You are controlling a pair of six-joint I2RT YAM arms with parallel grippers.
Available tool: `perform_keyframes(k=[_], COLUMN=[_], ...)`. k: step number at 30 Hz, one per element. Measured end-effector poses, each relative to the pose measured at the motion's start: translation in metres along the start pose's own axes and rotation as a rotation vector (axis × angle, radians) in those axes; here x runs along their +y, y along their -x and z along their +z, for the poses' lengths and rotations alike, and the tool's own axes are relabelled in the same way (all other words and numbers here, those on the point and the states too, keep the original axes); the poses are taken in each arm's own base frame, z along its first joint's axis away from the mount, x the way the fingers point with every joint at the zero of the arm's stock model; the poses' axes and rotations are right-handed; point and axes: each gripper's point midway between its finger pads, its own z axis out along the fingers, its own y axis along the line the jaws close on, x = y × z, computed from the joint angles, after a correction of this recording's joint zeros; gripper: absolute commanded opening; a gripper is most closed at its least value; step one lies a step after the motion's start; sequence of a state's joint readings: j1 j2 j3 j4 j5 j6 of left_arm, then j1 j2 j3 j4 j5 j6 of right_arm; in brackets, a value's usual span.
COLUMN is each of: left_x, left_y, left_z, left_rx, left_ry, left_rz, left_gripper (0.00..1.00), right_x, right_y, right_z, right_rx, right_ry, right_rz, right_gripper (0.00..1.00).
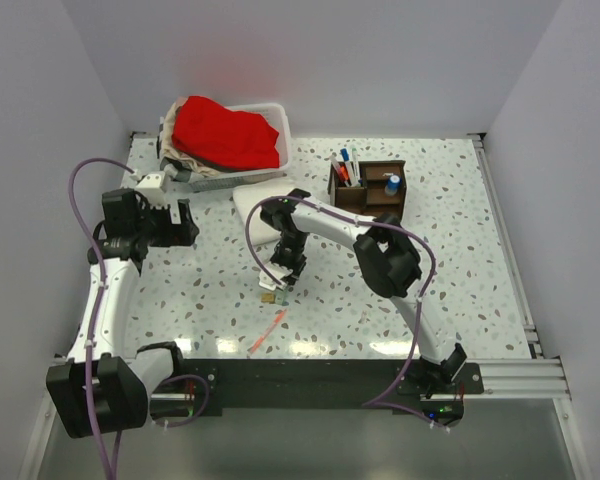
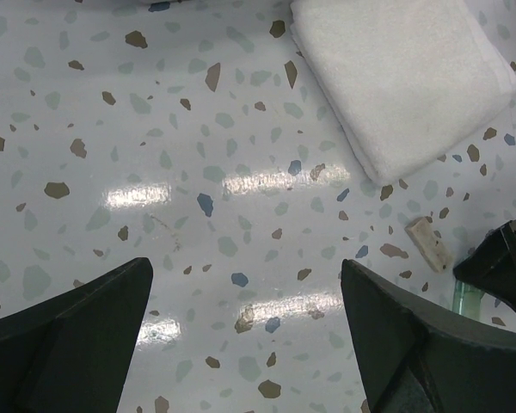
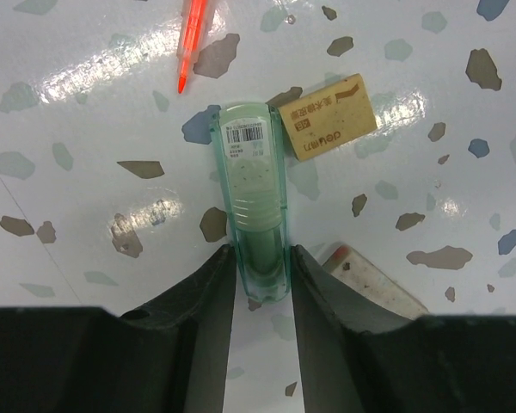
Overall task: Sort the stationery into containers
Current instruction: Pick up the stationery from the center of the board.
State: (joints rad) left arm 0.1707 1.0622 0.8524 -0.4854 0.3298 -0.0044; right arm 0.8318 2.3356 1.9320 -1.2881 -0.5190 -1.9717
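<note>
Right wrist: right gripper (image 3: 262,258) pinches green case (image 3: 254,172) (left gripper (image 2: 245,271) spread wide).

Right gripper (image 3: 260,258) pinching green case (image 3: 254,172) (left gripper (image 2: 247,267) spread wide).

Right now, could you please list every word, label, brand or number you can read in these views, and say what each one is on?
None can be read with certainty.
Beige eraser: brown brand print and a few characters, too blurred to read.
Green translucent case: white barcode label with tiny digits, too small to read.
Orange pen: no print visible.
Top and left wrist views: no readable text.
</note>
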Motion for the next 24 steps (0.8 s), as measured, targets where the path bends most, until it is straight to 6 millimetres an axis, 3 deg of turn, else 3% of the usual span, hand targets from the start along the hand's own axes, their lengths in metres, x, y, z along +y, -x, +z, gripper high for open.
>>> perform_keyframes(k=[2, 6, 9, 15, 17, 20, 24], left_x=[0.000, -0.001, -0.001, -0.003, -0.004, -0.004, -0.005], left_y=[-0.001, -0.002, -0.002, -0.002, -0.002, 0.001, 0.012], left_z=[0.001, 0.002, 0.004, 0.007, 0.010, 0.018, 0.032], left_rx=[0.004, 0.008, 0.011, 0.015, 0.017, 0.022, 0.021], left_ry=[-0.003, -0.008, -0.012, -0.031, -0.041, -0.062, -0.092], left_rz=[-0.005, -0.007, -0.008, -0.010, -0.012, -0.019, -0.037], left_gripper=[0.96, 0.96, 0.96, 0.96, 0.96, 0.96, 0.95], right_x=[0.000, -0.001, -0.001, 0.004, 0.018, 0.055, 0.072], right_y=[-0.001, -0.003, -0.006, -0.016, -0.017, -0.014, -0.009], right_z=[-0.001, -0.002, -0.005, -0.011, -0.015, -0.027, -0.052], right_rx=[0.005, 0.015, 0.036, 0.044, 0.053, 0.081, 0.067], right_ry=[0.001, -0.002, -0.010, -0.085, -0.115, -0.146, -0.265], right_rz=[0.001, 0.013, 0.062, 0.347, 0.460, 0.698, 0.977], right_gripper=[0.27, 0.00, 0.00, 0.00, 0.00, 0.00, 0.00])
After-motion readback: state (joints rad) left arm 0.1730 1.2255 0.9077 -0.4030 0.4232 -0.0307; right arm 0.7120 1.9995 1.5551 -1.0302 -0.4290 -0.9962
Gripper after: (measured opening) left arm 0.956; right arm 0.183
